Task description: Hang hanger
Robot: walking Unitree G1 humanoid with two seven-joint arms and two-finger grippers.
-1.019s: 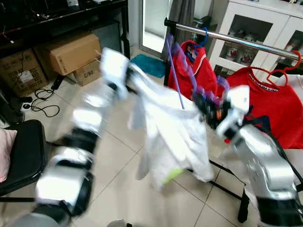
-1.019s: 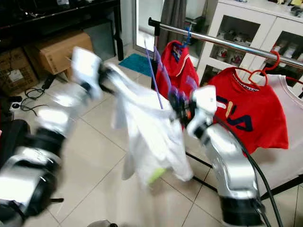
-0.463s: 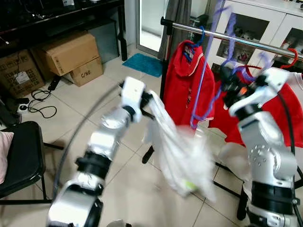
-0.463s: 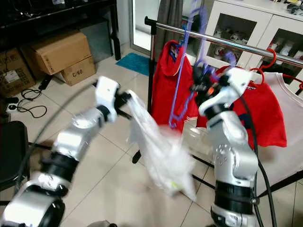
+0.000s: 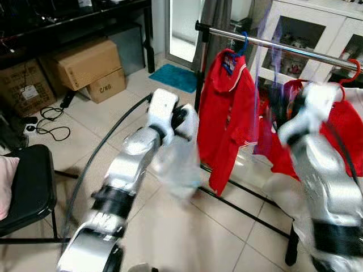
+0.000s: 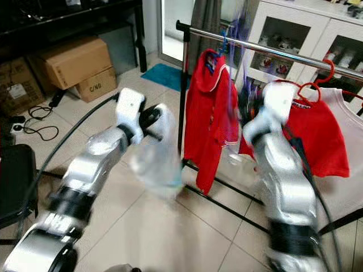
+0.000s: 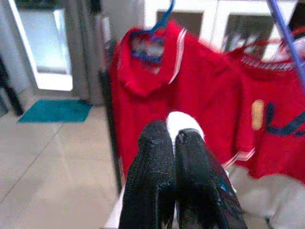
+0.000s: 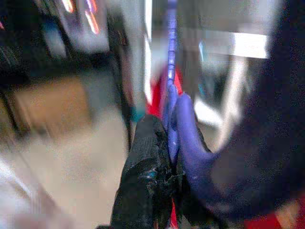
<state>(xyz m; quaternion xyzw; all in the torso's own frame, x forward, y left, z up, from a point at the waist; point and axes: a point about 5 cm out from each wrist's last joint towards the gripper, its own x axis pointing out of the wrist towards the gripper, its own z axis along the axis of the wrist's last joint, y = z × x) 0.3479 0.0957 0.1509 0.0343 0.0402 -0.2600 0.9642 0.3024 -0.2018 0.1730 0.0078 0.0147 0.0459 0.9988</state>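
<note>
Fingers of right end effector (image 8: 164, 191) pinch purple hanger (image 8: 170, 102); left end effector (image 7: 174, 157) clamps white garment (image 7: 183, 123).

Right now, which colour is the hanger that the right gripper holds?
Purple. The hanger shows best in the right wrist view, clamped in the right gripper.

The smaller cardboard box (image 5: 105, 86) on the floor carried black print on its front that read roughly "C/NO". A larger box (image 5: 26, 88) beside it bore a white label whose print was too small to read. No other writing was legible.
</note>
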